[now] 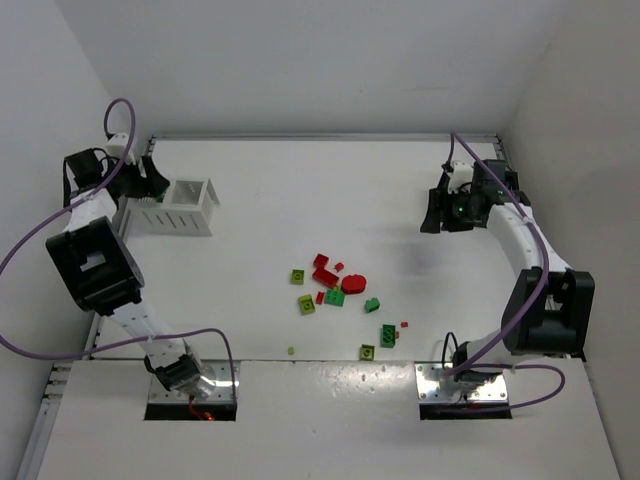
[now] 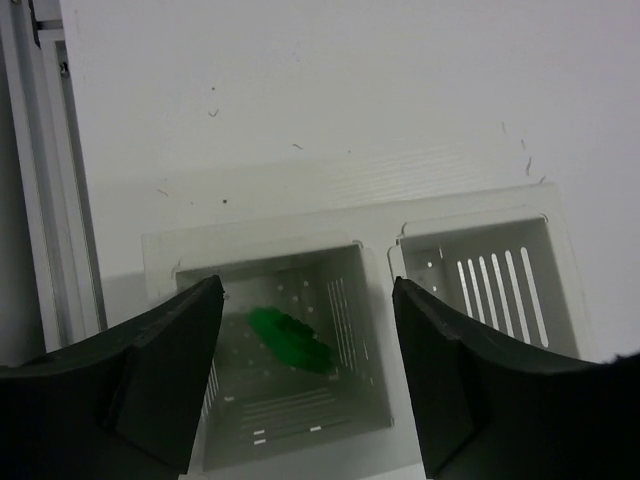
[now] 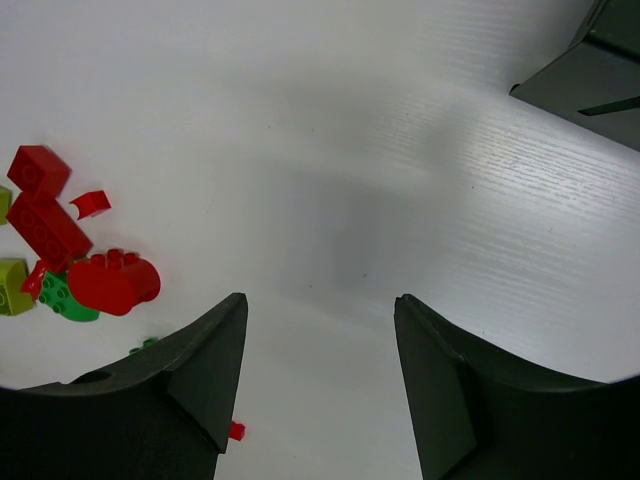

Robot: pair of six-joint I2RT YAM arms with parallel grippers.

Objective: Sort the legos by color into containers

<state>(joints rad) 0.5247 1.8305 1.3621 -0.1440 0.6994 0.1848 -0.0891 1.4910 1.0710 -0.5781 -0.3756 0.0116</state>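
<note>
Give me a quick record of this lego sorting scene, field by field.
left jaws: open, above the white bin
white bin contents: one green brick in the compartment between the jaws; the other compartment shows none
right jaws: open, holding nothing, over the table to the right of the pile
loose legos: red, green and yellow-green pieces clustered mid-table

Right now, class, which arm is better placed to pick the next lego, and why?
Probably the right: the right tool is open, empty and nearer the legos, which show in its wrist view. The left tool hangs over the white bin.
</note>
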